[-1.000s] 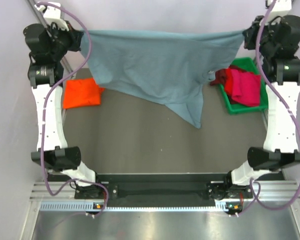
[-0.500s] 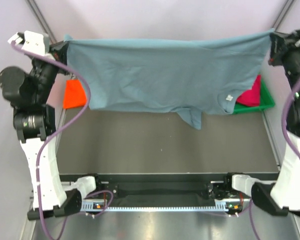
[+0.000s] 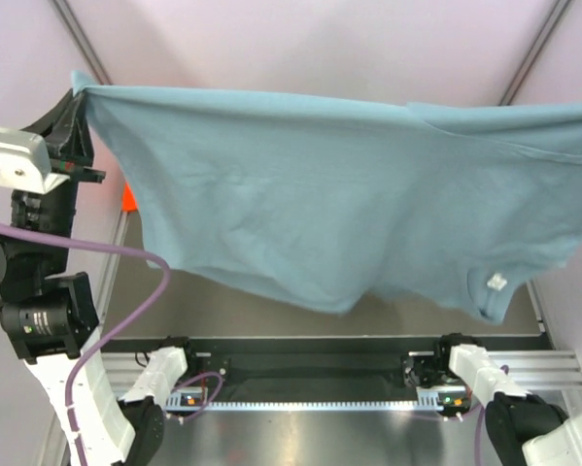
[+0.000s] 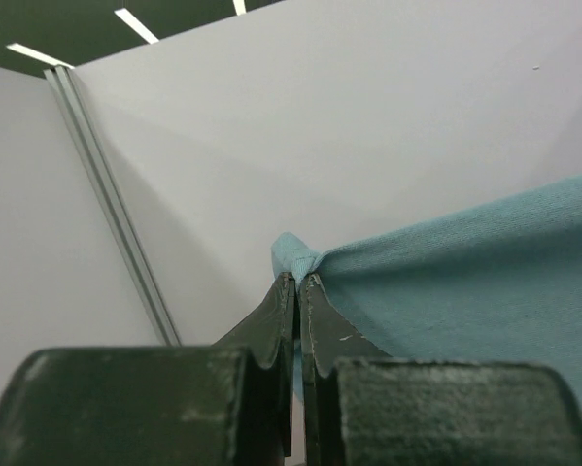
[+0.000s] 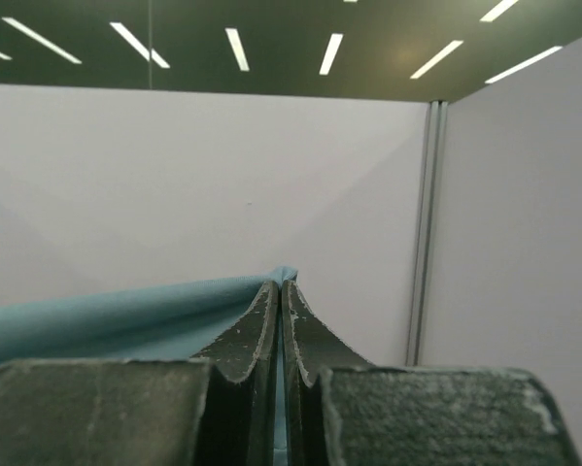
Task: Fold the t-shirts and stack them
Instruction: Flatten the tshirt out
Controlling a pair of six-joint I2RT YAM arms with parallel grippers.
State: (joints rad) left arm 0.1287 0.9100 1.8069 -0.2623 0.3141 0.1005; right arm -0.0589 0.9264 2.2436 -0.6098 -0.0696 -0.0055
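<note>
Shirt [image 3: 320, 214] hangs spread high above the tabletop [image 3: 213, 301], 1 corner clenched in the left hand [image 4: 297, 281], 1 in the right hand [image 5: 279, 285]. Lower both evenly, top edge taut, so it lands flat.

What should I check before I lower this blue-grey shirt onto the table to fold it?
1. The left gripper is shut on a corner of the blue-grey t-shirt: ok.
2. The right gripper is shut on the shirt's other end: ok by its wrist view; it is outside the top view.
3. Top edge stretched between the grippers: ok.
4. Lower edge hanging level: not ok, it sags unevenly and hangs lowest at the right.
5. Landing spot on the table free: cannot tell, the shirt hides most of it.
6. The orange t-shirt out of the way: cannot tell, only a sliver shows.
</note>
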